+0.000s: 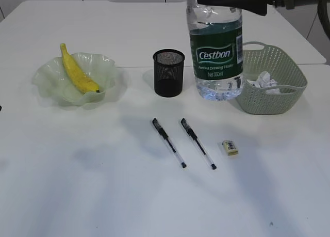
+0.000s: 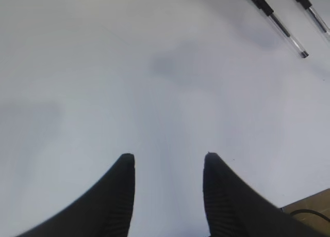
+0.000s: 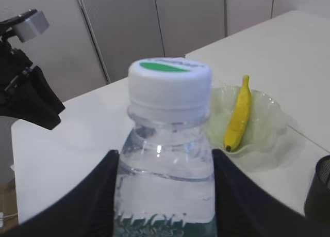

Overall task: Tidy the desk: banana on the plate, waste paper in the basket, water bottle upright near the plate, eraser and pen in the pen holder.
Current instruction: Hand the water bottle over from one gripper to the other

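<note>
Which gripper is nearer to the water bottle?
Right. The right gripper straddles the water bottle at its shoulder; the left gripper hovers over bare table, with only the pens nearby.

water bottle (image 1: pixel 217 51), green label: "cestbon" in white letters; smaller print beneath, roughly "purified drinking water", too small to be sure; volume line unclear. eraser (image 1: pixel 230 147): dark marking, illegible.

— Where do I see things relative to the pen holder (image 1: pixel 168 72)?

— Banana (image 1: pixel 78 72) lies in the plate (image 1: pixel 49 79) to its left. Water bottle (image 1: pixel 215 51) is held in the air by the right gripper, just right, basket (image 1: pixel 289 77) with waste paper (image 1: pixel 265 81) beyond. Two pens (image 1: pixel 168 142) (image 1: pixel 198 143) and eraser (image 1: pixel 230 147) lie in front.
</note>
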You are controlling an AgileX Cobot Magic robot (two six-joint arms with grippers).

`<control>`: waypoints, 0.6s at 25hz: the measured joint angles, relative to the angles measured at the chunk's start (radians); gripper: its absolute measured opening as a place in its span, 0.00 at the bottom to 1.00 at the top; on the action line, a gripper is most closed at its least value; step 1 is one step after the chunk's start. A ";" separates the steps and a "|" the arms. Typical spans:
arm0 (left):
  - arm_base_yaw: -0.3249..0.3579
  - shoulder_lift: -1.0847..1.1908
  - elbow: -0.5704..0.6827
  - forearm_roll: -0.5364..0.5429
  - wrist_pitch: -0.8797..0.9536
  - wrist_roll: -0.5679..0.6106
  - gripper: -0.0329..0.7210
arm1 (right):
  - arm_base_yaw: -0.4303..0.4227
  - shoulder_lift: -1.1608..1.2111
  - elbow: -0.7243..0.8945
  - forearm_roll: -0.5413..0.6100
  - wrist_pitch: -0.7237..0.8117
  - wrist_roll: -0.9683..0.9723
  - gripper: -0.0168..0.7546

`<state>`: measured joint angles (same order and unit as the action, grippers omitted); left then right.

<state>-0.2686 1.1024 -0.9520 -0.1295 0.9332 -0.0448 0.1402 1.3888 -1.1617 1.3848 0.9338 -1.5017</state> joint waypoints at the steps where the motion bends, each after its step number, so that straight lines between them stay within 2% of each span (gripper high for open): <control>1: 0.000 0.000 0.000 -0.002 -0.004 0.000 0.45 | 0.000 0.000 0.000 0.008 0.007 -0.007 0.49; 9: 0.000 0.000 0.000 -0.014 -0.070 0.016 0.45 | 0.000 0.000 0.000 0.042 0.070 -0.017 0.49; 15: 0.000 0.000 0.000 -0.039 -0.209 0.064 0.45 | 0.000 0.000 0.002 0.066 0.074 -0.019 0.49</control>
<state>-0.2686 1.1024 -0.9520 -0.1690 0.7245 0.0192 0.1402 1.3888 -1.1598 1.4511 1.0075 -1.5206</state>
